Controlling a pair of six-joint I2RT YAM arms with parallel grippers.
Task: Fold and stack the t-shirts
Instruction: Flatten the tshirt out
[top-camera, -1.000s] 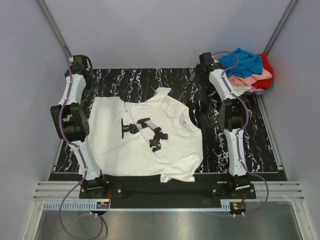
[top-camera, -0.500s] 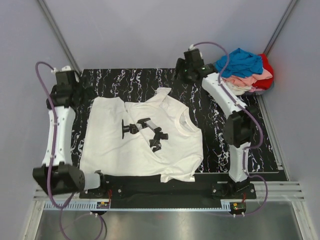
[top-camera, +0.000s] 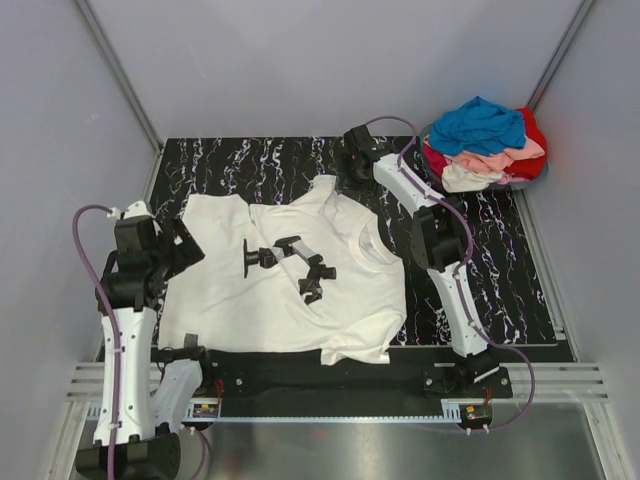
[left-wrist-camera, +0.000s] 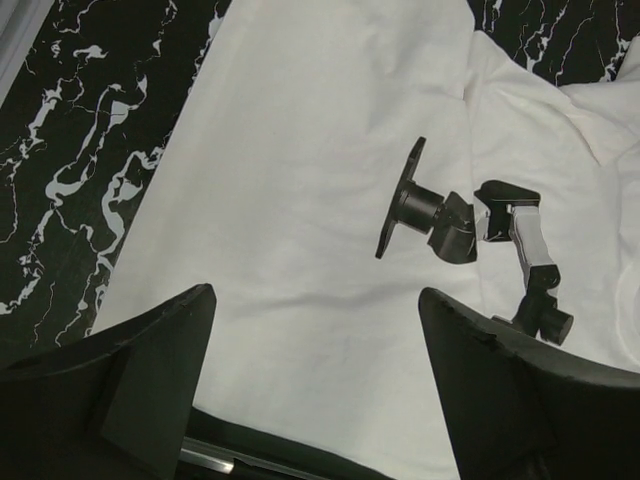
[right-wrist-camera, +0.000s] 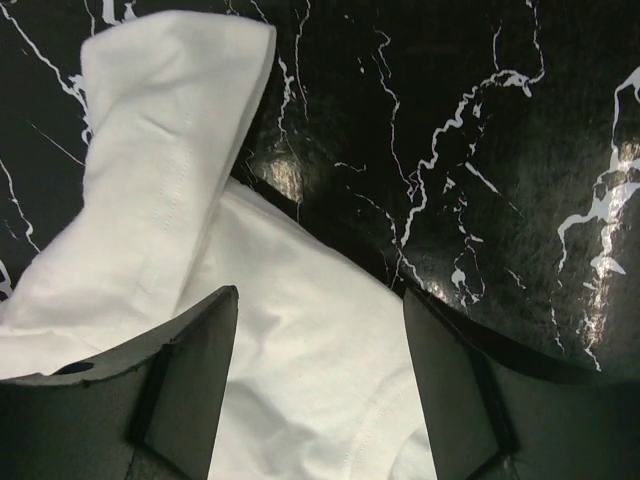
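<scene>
Left gripper (left-wrist-camera: 315, 295) and right gripper (right-wrist-camera: 320, 295) hover, jaws apart, over the cream-white t-shirt (top-camera: 290, 300).
Pinch the sleeve (right-wrist-camera: 170, 170) low.

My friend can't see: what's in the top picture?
A cream-white t-shirt lies spread on a black marbled table, a black robot arm printed on it. The left gripper and right gripper hover at its edges; coloured t-shirts are piled far right.

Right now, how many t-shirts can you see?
5: a cream-white tee spread out mid-table; a blue tee, pink tee, red tee and cream tee heaped at the far right corner. More may hide there.
</scene>
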